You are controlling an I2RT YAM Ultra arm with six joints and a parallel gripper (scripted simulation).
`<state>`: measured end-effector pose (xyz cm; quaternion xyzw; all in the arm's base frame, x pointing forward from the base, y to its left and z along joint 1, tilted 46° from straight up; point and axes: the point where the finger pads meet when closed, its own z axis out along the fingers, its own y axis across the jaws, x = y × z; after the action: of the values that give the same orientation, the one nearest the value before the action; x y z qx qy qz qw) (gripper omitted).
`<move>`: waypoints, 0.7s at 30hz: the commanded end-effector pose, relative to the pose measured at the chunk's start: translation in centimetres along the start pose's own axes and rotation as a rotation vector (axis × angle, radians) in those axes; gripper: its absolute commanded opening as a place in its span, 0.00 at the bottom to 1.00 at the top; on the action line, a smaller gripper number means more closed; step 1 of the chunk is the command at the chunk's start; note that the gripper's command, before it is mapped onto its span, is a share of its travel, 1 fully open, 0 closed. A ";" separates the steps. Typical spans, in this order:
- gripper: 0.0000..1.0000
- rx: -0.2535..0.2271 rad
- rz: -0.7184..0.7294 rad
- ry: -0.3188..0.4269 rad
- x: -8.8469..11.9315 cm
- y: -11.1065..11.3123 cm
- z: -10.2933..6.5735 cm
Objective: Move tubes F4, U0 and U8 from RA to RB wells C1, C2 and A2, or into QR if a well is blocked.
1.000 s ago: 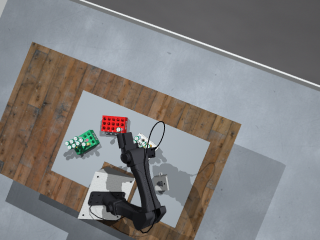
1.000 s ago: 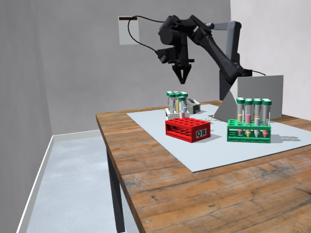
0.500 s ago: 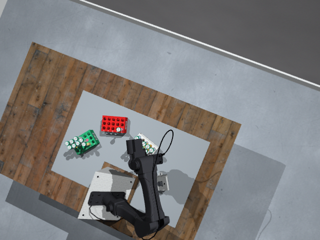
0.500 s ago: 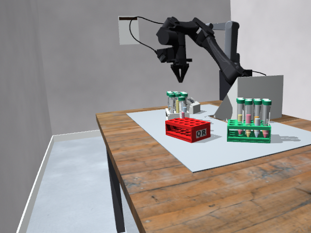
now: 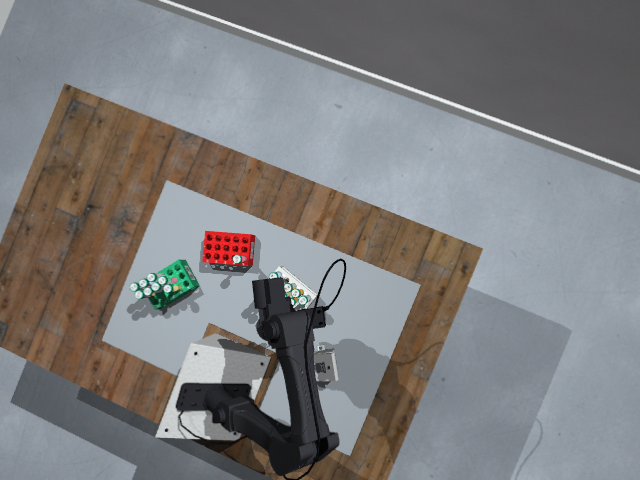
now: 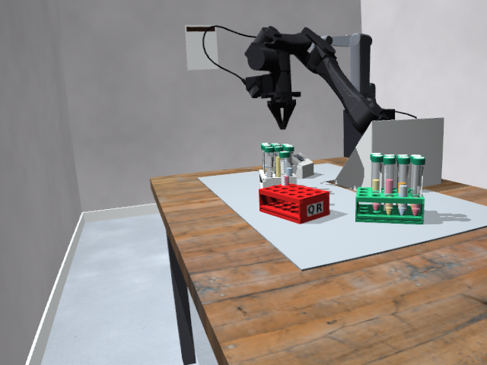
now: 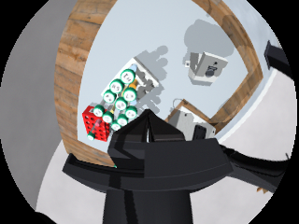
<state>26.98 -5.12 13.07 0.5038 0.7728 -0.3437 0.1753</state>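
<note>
Tubes stand upright, caps up, long axes vertical.
They fill wells of RA and RB, one in QR; the gripper hangs closed, empty, above RB.

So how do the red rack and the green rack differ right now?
The red rack holds one tube; the green rack holds several. From the top, the red rack lies nearly square to the picture, while the green rack is turned well askew. Both stand on the mat, with wells unfilled.
</note>
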 end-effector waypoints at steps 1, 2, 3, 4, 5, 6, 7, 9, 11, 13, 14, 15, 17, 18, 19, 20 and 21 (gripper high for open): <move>0.00 -0.001 -0.034 -0.030 -0.1 -0.5 -0.5; 0.00 -0.001 -0.034 -0.030 -0.1 -0.5 -0.5; 0.00 -0.001 -0.034 -0.030 -0.1 -0.5 -0.5; 0.00 -0.001 -0.034 -0.030 -0.1 -0.5 -0.5; 0.00 -0.001 -0.034 -0.030 -0.1 -0.5 -0.5; 0.00 -0.001 -0.034 -0.030 -0.1 -0.5 -0.5; 0.00 -0.001 -0.034 -0.030 -0.1 -0.5 -0.5; 0.00 -0.001 -0.034 -0.030 -0.1 -0.5 -0.5; 0.00 -0.001 -0.034 -0.030 -0.1 -0.5 -0.5; 0.00 -0.001 -0.034 -0.030 -0.1 -0.5 -0.5; 0.00 -0.001 -0.034 -0.030 -0.1 -0.5 -0.5; 0.00 -0.001 -0.034 -0.030 -0.1 -0.5 -0.5; 0.00 -0.001 -0.034 -0.030 -0.1 -0.5 -0.5; 0.00 -0.001 -0.034 -0.030 -0.1 -0.5 -0.5; 0.00 -0.001 -0.034 -0.030 -0.1 -0.5 -0.5; 0.00 -0.001 -0.034 -0.030 -0.1 -0.5 -0.5; 0.00 0.002 -0.038 -0.030 -0.2 -1.1 -0.4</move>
<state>26.97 -5.13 13.08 0.5032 0.7732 -0.3440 0.1751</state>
